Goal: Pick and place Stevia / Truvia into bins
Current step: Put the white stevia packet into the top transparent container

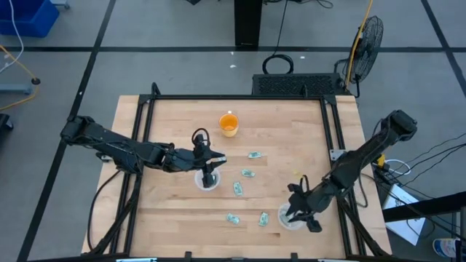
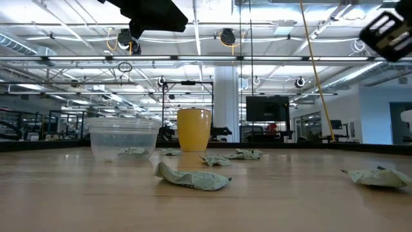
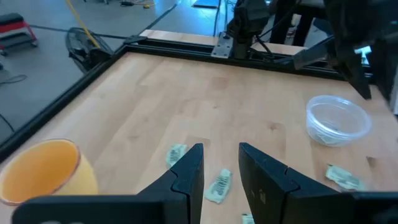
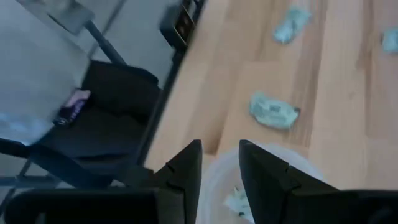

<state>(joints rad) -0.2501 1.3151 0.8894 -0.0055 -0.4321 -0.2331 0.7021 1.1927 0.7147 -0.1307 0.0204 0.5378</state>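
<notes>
Several pale green packets lie flat on the wooden table: (image 1: 254, 154), (image 1: 247, 173), (image 1: 237, 188), (image 1: 232, 218), (image 1: 263, 217). One clear cup (image 1: 207, 180) stands left of the middle, and my left gripper (image 1: 212, 164) hangs open right above it, holding nothing (image 3: 221, 168). The other clear cup (image 1: 291, 217) stands near the table's near edge. My right gripper (image 1: 298, 206) hovers open over its rim (image 4: 221, 165). A packet (image 4: 239, 202) lies inside that cup. In the low view the left cup (image 2: 123, 137) stands on its base, with crumpled packets (image 2: 193, 177), (image 2: 376, 175) nearer.
An orange cup (image 1: 228, 124) stands upright toward the far edge, beyond the left cup. A black frame (image 1: 240, 97) runs along the table's edges. Bare wood lies at the table's left part and far right corner. A fan (image 1: 368, 36) stands on the floor beyond.
</notes>
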